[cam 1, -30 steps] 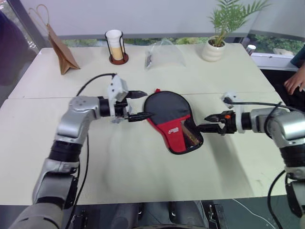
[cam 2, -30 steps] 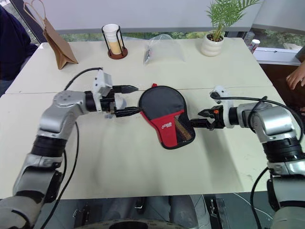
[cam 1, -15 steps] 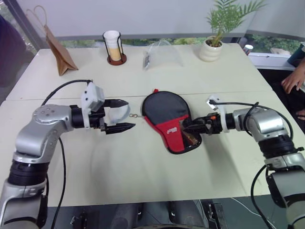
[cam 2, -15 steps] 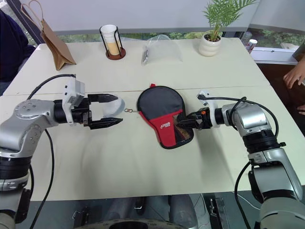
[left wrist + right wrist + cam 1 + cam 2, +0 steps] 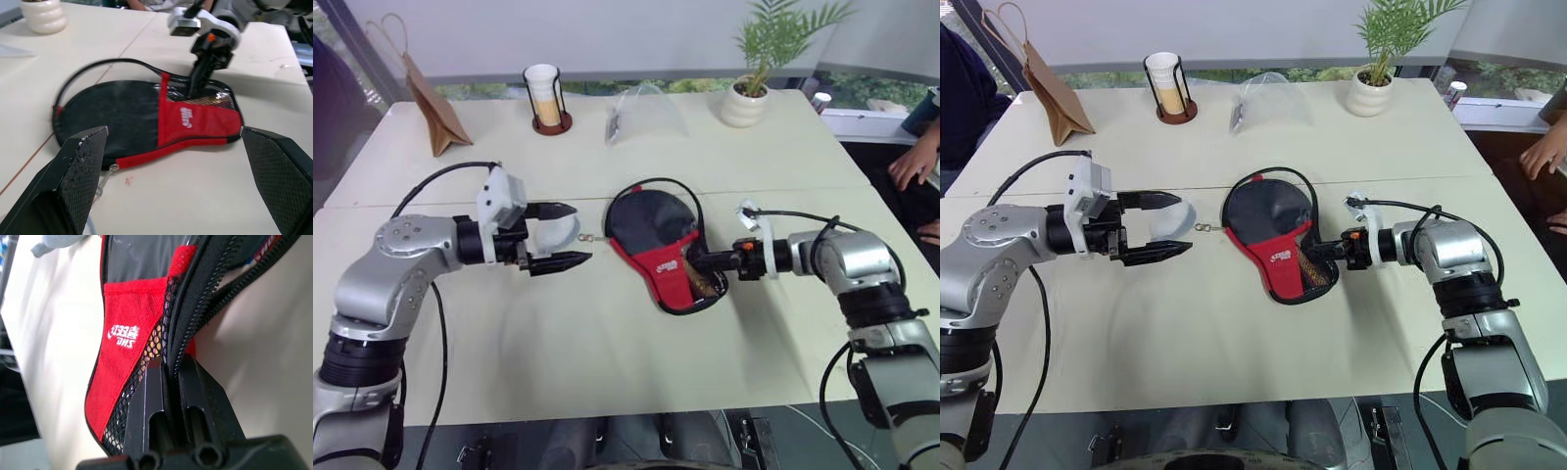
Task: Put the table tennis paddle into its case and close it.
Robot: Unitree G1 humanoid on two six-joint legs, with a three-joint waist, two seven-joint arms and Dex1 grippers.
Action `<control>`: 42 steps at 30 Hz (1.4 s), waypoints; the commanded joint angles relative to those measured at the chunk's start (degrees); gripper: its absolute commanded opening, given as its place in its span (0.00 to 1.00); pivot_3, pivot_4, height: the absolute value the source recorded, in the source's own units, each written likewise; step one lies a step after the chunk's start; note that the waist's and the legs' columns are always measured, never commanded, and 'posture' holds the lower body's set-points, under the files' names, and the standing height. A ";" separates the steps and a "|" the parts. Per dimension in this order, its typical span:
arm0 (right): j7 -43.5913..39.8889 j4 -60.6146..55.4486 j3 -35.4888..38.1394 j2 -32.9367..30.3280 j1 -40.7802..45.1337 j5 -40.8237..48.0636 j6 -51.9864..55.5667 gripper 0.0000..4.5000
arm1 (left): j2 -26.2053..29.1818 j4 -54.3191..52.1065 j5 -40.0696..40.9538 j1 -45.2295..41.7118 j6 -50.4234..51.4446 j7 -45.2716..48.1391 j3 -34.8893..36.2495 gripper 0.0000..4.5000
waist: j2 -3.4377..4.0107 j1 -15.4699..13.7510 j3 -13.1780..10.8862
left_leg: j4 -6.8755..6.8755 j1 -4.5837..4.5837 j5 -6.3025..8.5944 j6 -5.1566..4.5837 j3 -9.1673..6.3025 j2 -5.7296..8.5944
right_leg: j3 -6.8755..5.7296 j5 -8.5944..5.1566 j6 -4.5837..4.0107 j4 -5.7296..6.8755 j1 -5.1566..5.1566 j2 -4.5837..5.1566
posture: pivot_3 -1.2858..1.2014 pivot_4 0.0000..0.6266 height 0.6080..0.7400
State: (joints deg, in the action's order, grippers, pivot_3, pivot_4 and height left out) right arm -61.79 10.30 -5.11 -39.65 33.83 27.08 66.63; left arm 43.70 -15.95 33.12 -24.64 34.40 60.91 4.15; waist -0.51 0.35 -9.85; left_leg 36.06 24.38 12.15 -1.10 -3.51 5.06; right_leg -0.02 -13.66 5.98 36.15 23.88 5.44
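The black and red case (image 5: 651, 227) lies flat in the middle of the table, its zip edge standing up in a loop along the far and right side. My right gripper (image 5: 697, 261) is shut on the case's zip edge at the narrow mesh end, seen close in the right wrist view (image 5: 168, 367). My left gripper (image 5: 579, 234) hovers open to the left of the case, apart from it, with nothing between its fingers (image 5: 80, 161). The table tennis paddle is hidden; something tan shows through the mesh (image 5: 154, 345).
Along the far edge stand a brown paper bag (image 5: 435, 108), a cup in a wire holder (image 5: 546, 96), a clear plastic bag (image 5: 646, 113) and a potted plant (image 5: 749, 98). A person's hand (image 5: 911, 162) rests at the right edge. A seam crosses the table (image 5: 460, 343).
My right gripper moved in and shut on the case's zip edge, and that edge has lifted into a loop. My left gripper drew back to the left, then held still, open.
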 commanded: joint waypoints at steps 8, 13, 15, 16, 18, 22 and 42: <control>9.62 -25.20 6.10 -0.68 -20.13 10.66 19.15 0.01 | -0.92 -1.54 0.31 -0.39 -1.47 -1.21 0.20 1.00 | -0.06 -0.89 0.07 | -0.01 0.00 0.04 -0.05 0.00 0.00 | 0.00 -0.03 -0.04 -0.07 -0.05 0.02 | 0.52 0.24 0.95; 11.84 -30.79 11.46 -2.06 -25.15 14.30 23.41 0.01 | -1.44 -1.63 0.15 0.00 -1.86 -1.18 -0.55 1.00 | -0.09 -1.33 0.09 | 0.02 -0.01 0.05 -0.07 0.00 0.00 | -0.05 -0.10 -0.16 -0.11 -0.13 0.05 | 0.52 0.24 0.95; 12.49 -32.36 13.48 -2.50 -26.16 15.78 24.88 0.01 | -1.54 -1.60 0.04 0.19 -2.10 -1.06 -0.82 1.00 | -0.10 -1.29 0.09 | 0.07 -0.01 0.08 -0.11 0.00 0.02 | -0.07 -0.12 -0.19 -0.17 -0.18 0.08 | 0.52 0.24 0.95; 12.72 -33.13 14.32 -2.80 -26.67 16.49 25.35 0.01 | -1.59 -1.59 0.01 0.27 -2.22 -1.03 -0.95 1.00 | -0.10 -1.28 0.10 | 0.07 0.00 0.08 -0.12 0.00 0.03 | -0.07 -0.12 -0.20 -0.18 -0.19 0.10 | 0.52 0.24 0.95; 12.78 -34.77 15.33 -3.75 -27.89 17.78 25.29 0.01 | -1.62 -1.62 -0.03 0.45 -2.48 -0.97 -1.18 1.00 | -0.10 -1.26 0.09 | 0.08 0.00 0.09 -0.13 0.00 0.03 | -0.07 -0.13 -0.20 -0.22 -0.21 0.10 | 0.52 0.24 0.95; 14.56 -36.64 16.90 -3.17 -29.16 18.51 23.14 0.01 | -1.77 -1.49 -0.15 0.62 -2.87 -0.89 -1.57 1.00 | -0.10 -1.14 0.09 | 0.08 0.00 0.09 -0.13 0.00 0.02 | -0.07 -0.13 -0.20 -0.22 -0.21 0.09 | 0.52 0.24 0.95; 5.01 -29.50 13.95 -22.35 -17.06 12.11 -2.83 0.99 | 4.10 3.56 -5.31 3.50 -8.80 1.81 -1.54 1.00 | -0.04 -0.75 0.00 | 0.04 0.02 0.09 -0.14 0.02 -0.03 | -0.09 -0.15 -0.22 -0.36 -0.19 0.07 | 0.52 0.24 0.95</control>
State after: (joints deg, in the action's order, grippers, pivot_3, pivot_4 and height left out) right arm -54.62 -19.17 10.21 -60.69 14.47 40.92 68.67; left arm 46.47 -13.04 29.61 -21.24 28.23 61.55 1.56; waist -0.55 -0.40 -9.84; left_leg 36.06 24.40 12.24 -1.24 -3.48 5.02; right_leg -0.11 -13.82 5.76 35.77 23.71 5.51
